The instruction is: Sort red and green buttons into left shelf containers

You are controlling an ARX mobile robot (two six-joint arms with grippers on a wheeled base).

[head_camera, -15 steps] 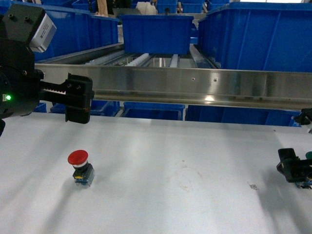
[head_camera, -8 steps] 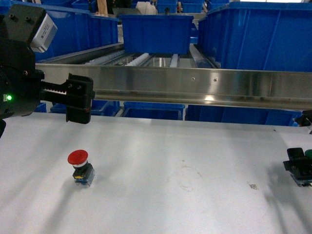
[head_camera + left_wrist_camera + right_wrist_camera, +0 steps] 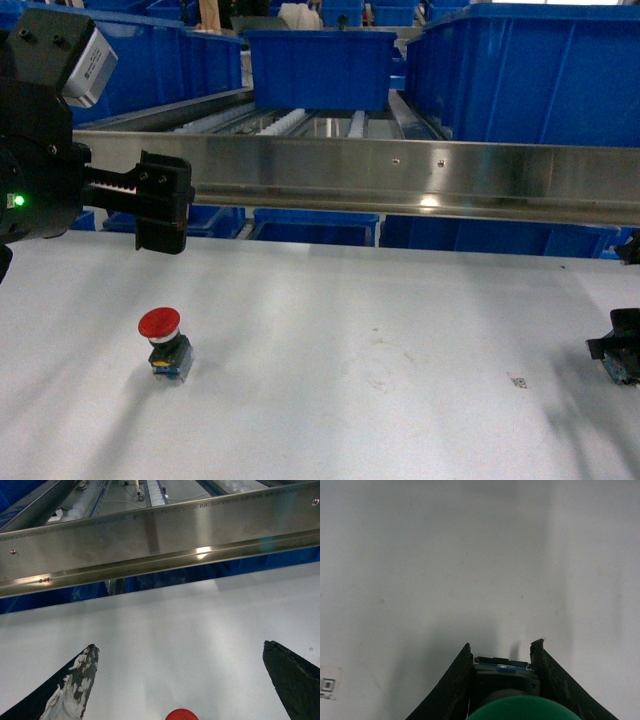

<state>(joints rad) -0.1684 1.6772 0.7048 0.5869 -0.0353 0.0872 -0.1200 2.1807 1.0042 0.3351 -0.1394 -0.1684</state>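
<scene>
The red button [image 3: 160,340] stands upright on the white table [image 3: 340,330], left of centre; its cap also peeks in at the bottom edge of the left wrist view as the red button [image 3: 181,714]. My left gripper [image 3: 160,210] hovers above and behind it, open [image 3: 180,646], fingers wide apart with nothing between them. At the far right edge my right gripper [image 3: 622,355] is shut [image 3: 502,644] on the green button [image 3: 520,709], fingers pressing its dark body. Blue left shelf containers [image 3: 170,60] sit at the upper left on the rack.
A steel rail [image 3: 400,175] fronts the roller shelf along the table's far edge. More blue bins stand at centre [image 3: 320,68] and right [image 3: 530,75], and under the rail [image 3: 320,228]. A small printed marker [image 3: 518,381] lies on the table.
My right gripper has closed on the green button at the right edge of the head view; its green cap no longer shows there. The left arm and red button have not moved.
</scene>
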